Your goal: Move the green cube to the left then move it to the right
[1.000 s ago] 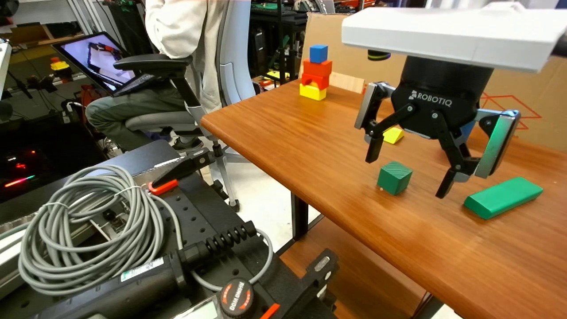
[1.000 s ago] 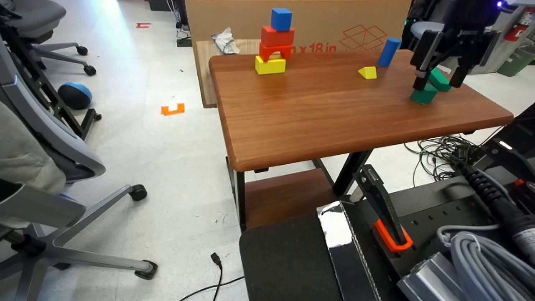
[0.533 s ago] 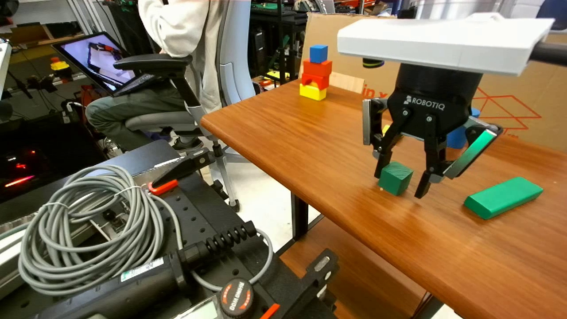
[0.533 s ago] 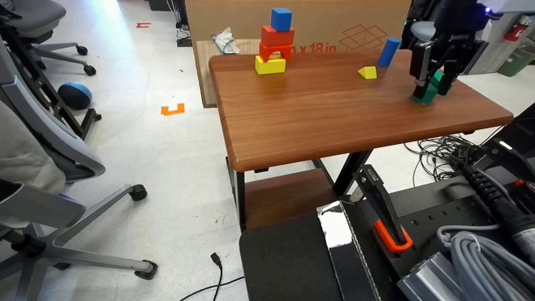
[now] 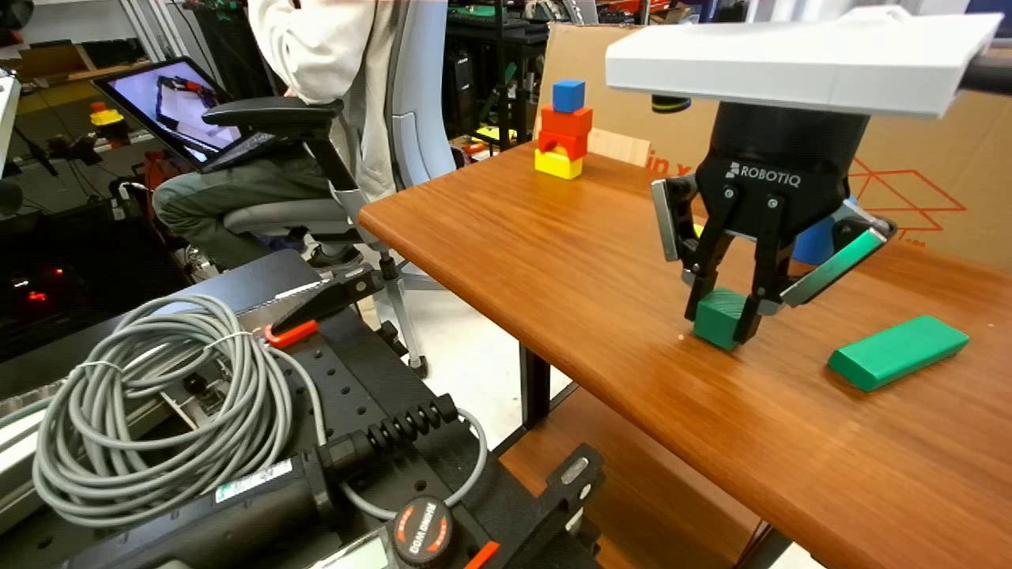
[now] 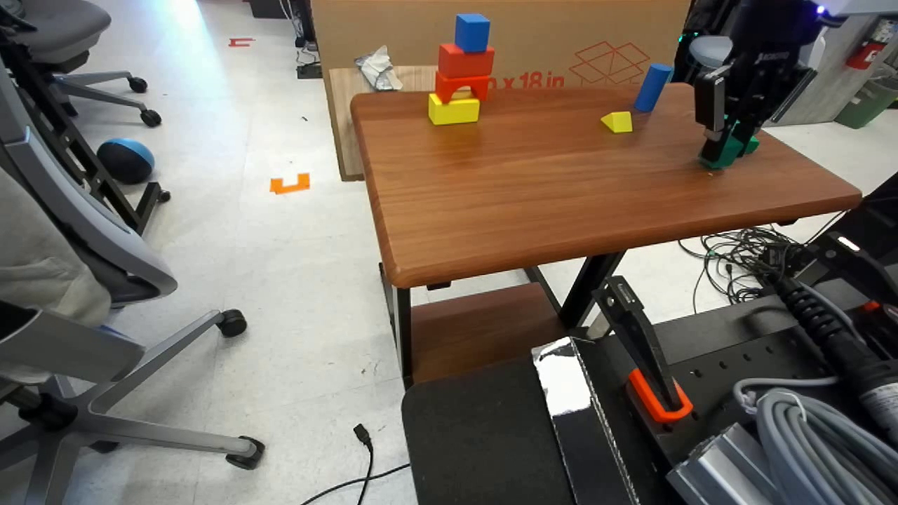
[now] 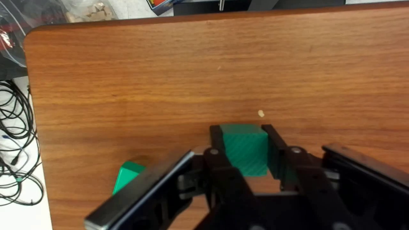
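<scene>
The dark green cube (image 5: 718,318) is pinched between both black fingertips of my gripper (image 5: 720,322). Seen from the wrist, the cube (image 7: 246,155) fills the gap, with a finger (image 7: 217,138) against its left side and another against its right. In an exterior view the fingers partly cover the cube (image 6: 731,151). Its underside is at or very near the tabletop; whether it touches I cannot tell.
A flat bright-green block (image 5: 899,352) lies beside the gripper. Farther off are a yellow wedge (image 6: 617,122), a blue cylinder (image 6: 653,88) and a block tower (image 6: 465,63). The table's edge (image 5: 569,359) runs near the cube. Cardboard (image 6: 533,42) stands behind the table.
The gripper came down and its fingers went from wide apart to shut on the cube. The cube has shifted slightly, away from a pale speck on the table.
</scene>
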Controlling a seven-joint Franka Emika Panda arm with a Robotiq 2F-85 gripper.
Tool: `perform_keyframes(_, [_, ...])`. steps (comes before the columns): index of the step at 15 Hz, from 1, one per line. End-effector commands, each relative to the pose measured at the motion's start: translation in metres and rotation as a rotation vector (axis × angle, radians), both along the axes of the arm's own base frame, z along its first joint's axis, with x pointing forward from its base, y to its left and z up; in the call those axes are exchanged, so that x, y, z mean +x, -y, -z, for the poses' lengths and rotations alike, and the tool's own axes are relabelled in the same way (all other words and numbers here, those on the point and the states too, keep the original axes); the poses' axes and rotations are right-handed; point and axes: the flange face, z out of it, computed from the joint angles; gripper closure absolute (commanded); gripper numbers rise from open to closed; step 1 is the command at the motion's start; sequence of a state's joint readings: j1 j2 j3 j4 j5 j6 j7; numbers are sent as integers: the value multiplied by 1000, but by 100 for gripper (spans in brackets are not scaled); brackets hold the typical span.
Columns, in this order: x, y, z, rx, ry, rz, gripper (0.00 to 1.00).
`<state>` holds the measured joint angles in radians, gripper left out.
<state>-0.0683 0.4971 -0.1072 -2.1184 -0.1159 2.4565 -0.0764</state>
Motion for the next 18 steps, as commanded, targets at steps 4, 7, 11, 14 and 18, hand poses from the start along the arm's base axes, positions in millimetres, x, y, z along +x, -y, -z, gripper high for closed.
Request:
perform_keyframes(4, [-5, -47, -67, 28, 118, -87, 91])
perform_keyframes(7, [-4, -82, -80, 48, 122, -143, 91])
perform_keyframes(11, [0, -131, -66, 71, 77, -214, 91])
perform_keyframes(14, [-4, -157, -47, 82, 28, -245, 91])
perform_keyframes(18, [-2, -176, -20, 77, -21, -254, 91])
